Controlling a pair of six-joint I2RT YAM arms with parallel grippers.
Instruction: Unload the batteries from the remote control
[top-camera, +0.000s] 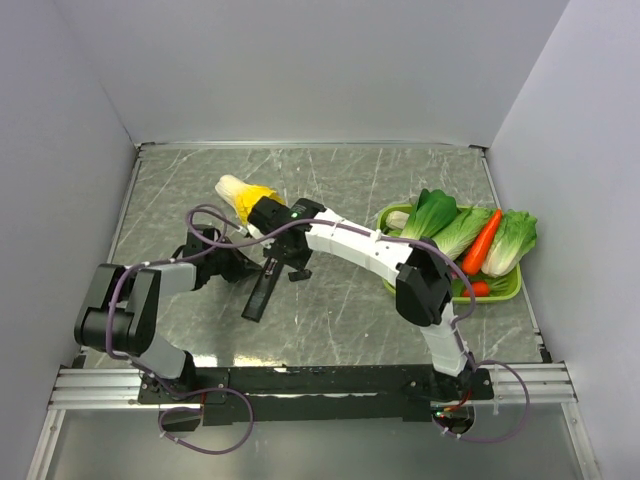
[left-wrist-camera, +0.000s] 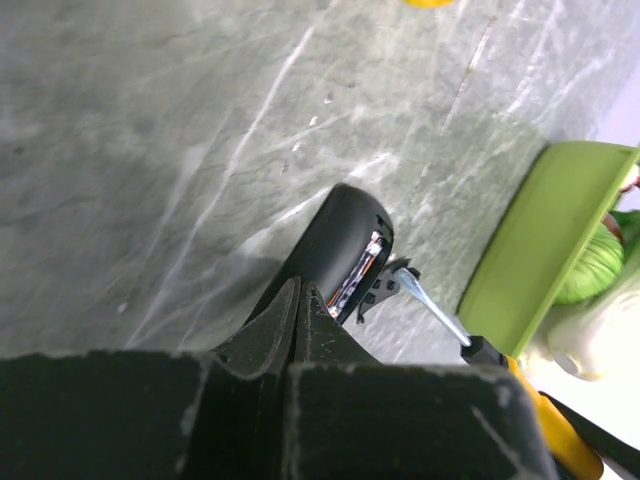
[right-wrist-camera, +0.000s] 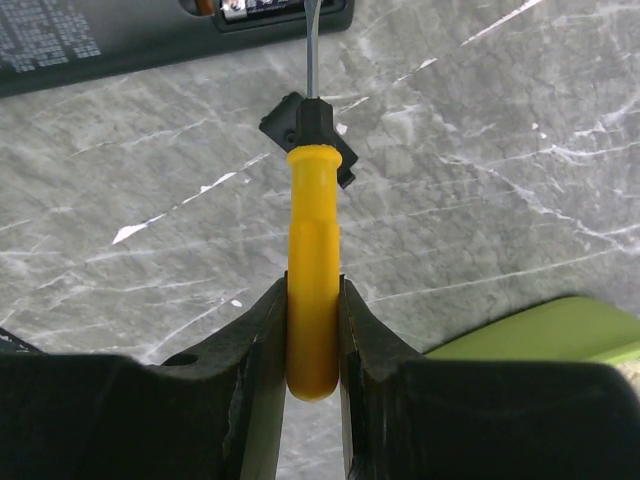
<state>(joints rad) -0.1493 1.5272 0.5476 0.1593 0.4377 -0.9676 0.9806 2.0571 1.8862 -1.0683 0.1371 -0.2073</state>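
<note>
Overhead, the batteries (right-wrist-camera: 255, 9) are indiscernible (right wrist shows them)

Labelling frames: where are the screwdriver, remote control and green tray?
screwdriver (right-wrist-camera: 313, 225), right wrist view, yellow handle.
remote control (top-camera: 260, 298), top external view, near half of body.
green tray (left-wrist-camera: 520, 250), left wrist view, outer wall.

You have soft, even light from above in the top view — the table (top-camera: 330, 190) is bright, with only faint shadows under the arms. In your left wrist view the left gripper (left-wrist-camera: 300, 300) is dark and blurred, the tray (left-wrist-camera: 520, 250) washes out, and metal glints inside the remote control (left-wrist-camera: 335, 240). The screwdriver (right-wrist-camera: 313, 250) is crisp.
</note>
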